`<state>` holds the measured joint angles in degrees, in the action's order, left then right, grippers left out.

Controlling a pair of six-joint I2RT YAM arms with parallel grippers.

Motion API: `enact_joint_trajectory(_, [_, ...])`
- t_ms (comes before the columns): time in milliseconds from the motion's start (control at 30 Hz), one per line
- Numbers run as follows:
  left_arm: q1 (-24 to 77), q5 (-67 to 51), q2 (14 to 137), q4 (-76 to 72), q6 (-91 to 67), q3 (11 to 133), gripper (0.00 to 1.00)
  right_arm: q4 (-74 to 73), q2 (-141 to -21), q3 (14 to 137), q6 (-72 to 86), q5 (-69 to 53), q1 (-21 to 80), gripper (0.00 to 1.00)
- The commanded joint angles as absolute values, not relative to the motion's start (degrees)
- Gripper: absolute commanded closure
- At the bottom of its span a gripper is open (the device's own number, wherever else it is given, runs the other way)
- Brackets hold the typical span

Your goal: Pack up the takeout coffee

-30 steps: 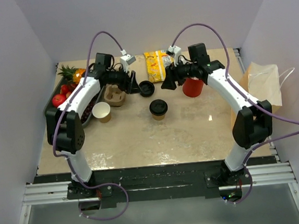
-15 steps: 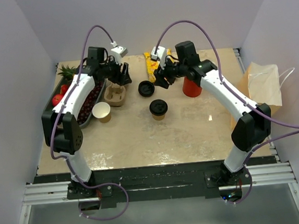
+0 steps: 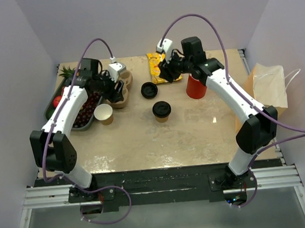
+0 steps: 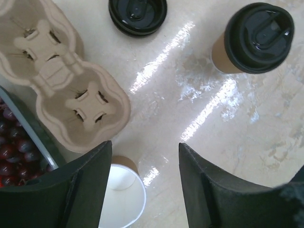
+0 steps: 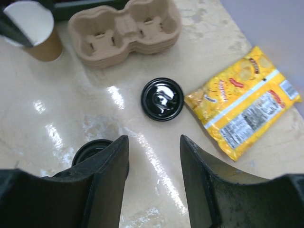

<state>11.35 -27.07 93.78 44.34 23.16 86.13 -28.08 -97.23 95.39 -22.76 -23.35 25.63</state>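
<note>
The takeout coffee [image 3: 162, 110] stands upright near the middle of the table with its lid on. It is apart from everything around it, and neither arm touches it. Just above it in the top view lies the loose black lid [image 3: 149, 89]. To the left, the lidless paper cup [image 3: 104, 114] stands beside the fruit tray [image 4: 26, 124].

The left gripper [image 4: 145, 190] hangs over the moulded cup carrier [image 4: 61, 80] at the upper left of the table, its jaws partly open and holding nothing. Its wrist camera looks down at a slant. The carrier's wells are at the left of that frame, the open cup is at the bottom between the fingers, and the coffee is in the upper right corner.

The right gripper [image 5: 154, 190] hovers at the top centre, near the yellow snack bag [image 5: 244, 109] and the red cup [image 3: 196, 87], and is less open and empty. In its wrist view the coffee's black lid just peeks out at the lower left, behind the finger on the left of the frame.

Both sets of jaws are only partly open, neither set to close around a cup's body. The carrier probably waits as the coffee's seat, though the brown paper bag [image 3: 270, 85] at the right edge could equally be the destination; the pictures do not settle it. Packing has not yet begun.
</note>
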Motion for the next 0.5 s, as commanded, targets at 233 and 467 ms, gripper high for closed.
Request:
enact_joint_trajectory(233, [12.7,-34.5,88.7,41.5,24.0,79.4,0.39,-29.2,-96.3,101.8,-17.3,-14.2,11.7,0.52])
enact_joint_trajectory(467, [12.7,-29.5,91.3,37.0,19.7,81.2,0.40,-32.0,-93.0,100.0,-17.6,-8.7,5.1,0.53])
